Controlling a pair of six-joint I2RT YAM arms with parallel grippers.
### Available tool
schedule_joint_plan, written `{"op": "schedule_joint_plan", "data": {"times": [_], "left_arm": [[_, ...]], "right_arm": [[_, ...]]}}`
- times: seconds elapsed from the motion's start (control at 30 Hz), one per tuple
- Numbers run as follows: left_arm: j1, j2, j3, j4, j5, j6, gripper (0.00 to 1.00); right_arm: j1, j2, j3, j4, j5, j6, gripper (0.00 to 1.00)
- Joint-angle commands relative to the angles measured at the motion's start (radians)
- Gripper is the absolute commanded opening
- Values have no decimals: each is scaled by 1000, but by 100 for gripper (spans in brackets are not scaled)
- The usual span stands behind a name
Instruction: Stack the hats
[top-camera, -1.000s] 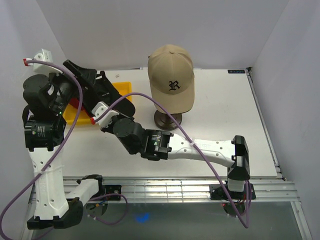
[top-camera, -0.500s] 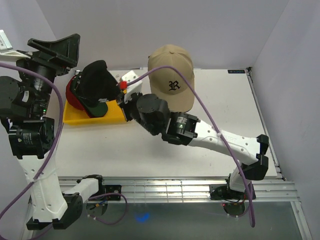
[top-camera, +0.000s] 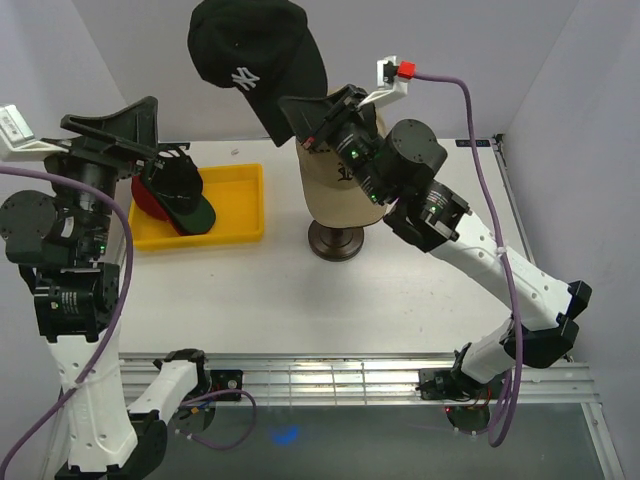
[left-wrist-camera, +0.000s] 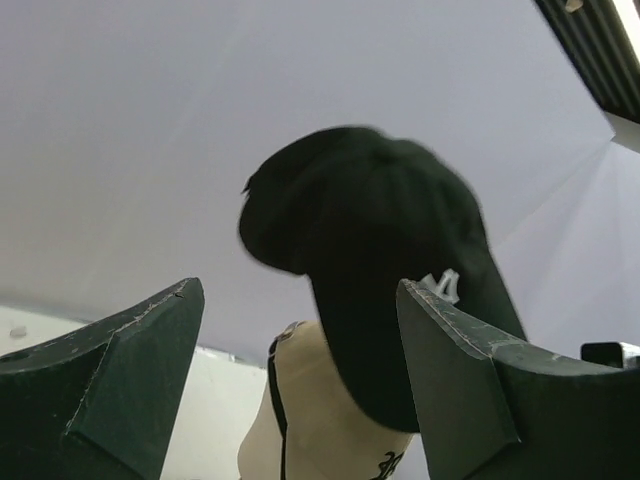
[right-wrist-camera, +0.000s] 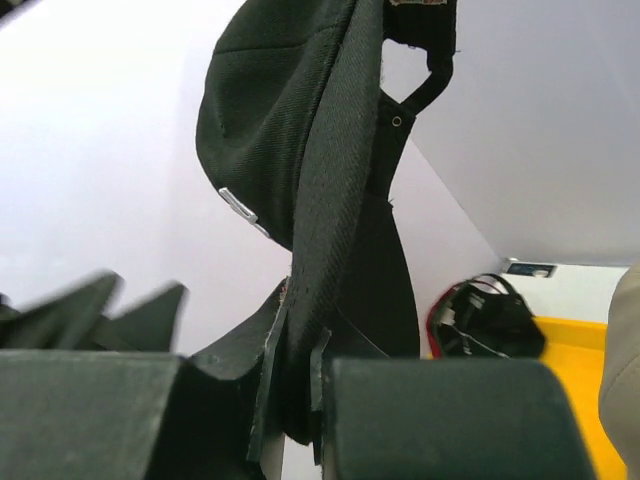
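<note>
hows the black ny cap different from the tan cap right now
The black fabric cap with white NY hangs in the air, pinched by its brim in the right gripper. The tan fabric cap sits on a stand with a dark round base. The black cap is higher, above the tan cap. The black cap's logo is white and the tan cap's is dark. Both are baseball caps with curved brims.

White table (top-camera: 420, 290) bears yellow tray (top-camera: 240, 205) (far left) and, apparently, dark stand (top-camera: 335, 243).
</note>
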Motion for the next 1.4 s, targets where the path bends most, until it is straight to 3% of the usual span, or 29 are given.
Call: {"op": "schedule_joint_plan", "data": {"times": [0.0, 0.2, 0.33, 0.53, 1.37], "left_arm": [[0, -5, -101, -6, 11, -23, 88], [0, -22, -245, -17, 23, -3, 88], [0, -22, -302, -26, 29, 19, 88], [0, -16, -341, -28, 43, 37, 87], [0, 4, -341, -40, 55, 66, 88]], "right_arm": [[-56, -47, -49, 176, -6, 272, 8], [-96, -198, -346, 387, 137, 449, 8], [-134, -269, -446, 435, 174, 577, 8], [-142, -356, -592, 513, 245, 647, 8], [-143, -395, -781, 564, 323, 799, 8]]}}
